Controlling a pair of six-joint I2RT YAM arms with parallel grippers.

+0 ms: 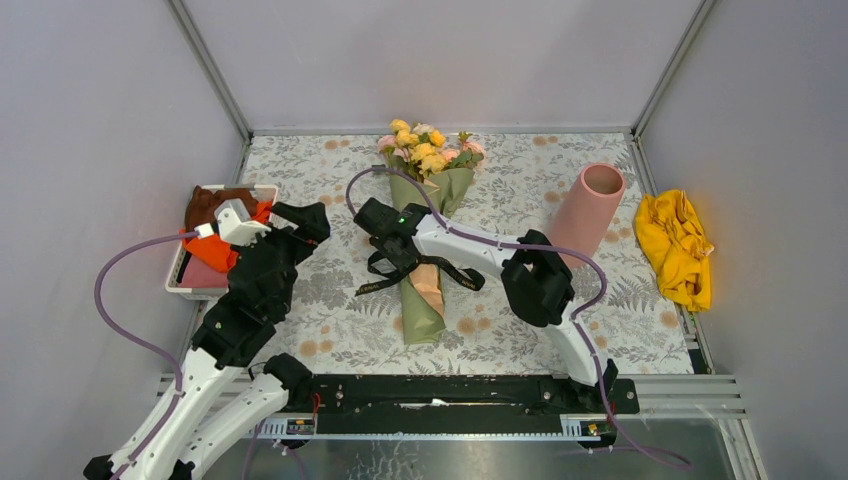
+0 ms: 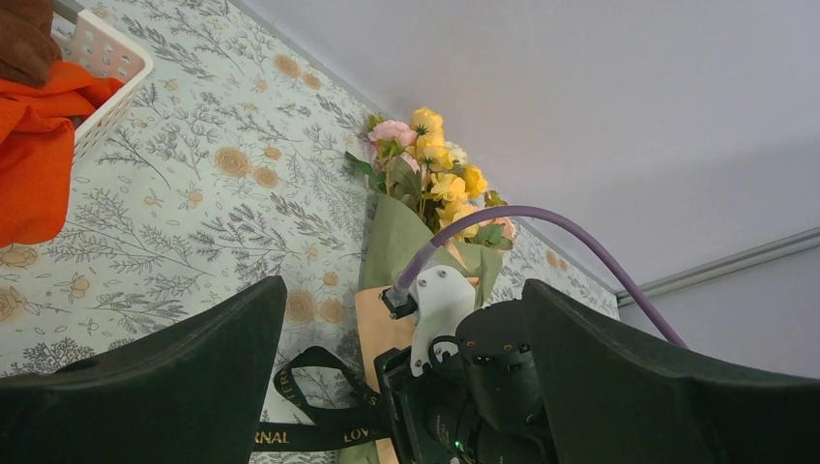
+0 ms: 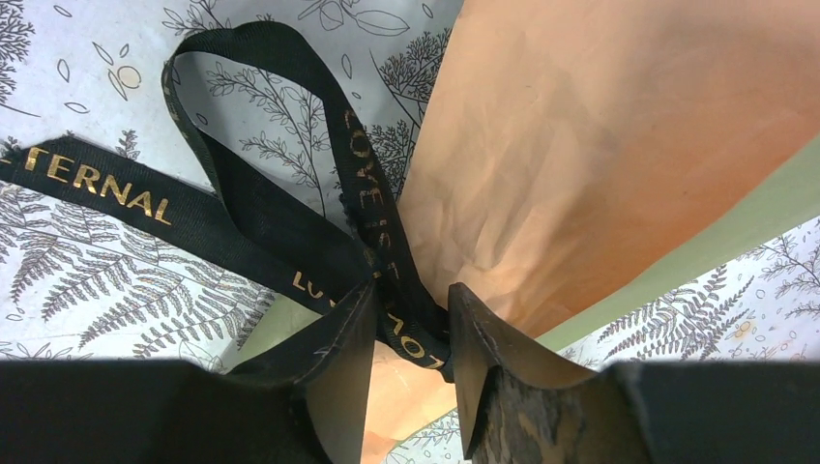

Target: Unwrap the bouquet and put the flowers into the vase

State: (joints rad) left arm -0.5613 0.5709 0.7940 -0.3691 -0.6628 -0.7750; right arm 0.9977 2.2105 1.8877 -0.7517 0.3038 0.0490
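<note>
A floral-print table [image 1: 520, 320] carries the bouquet [image 1: 425, 200], which lies flat at its middle with the flowers [image 1: 425, 145] at the end toward the far wall. The pink vase [image 1: 590, 212] stands right of the bouquet, apart from it. The left gripper [image 2: 404, 290] hangs left of the bouquet, jaws spread wide, holding nothing. The right gripper [image 3: 411, 329] sits over the bouquet's waist, jaws narrow, closing on the black ribbon [image 3: 251, 222] tied there.
</note>
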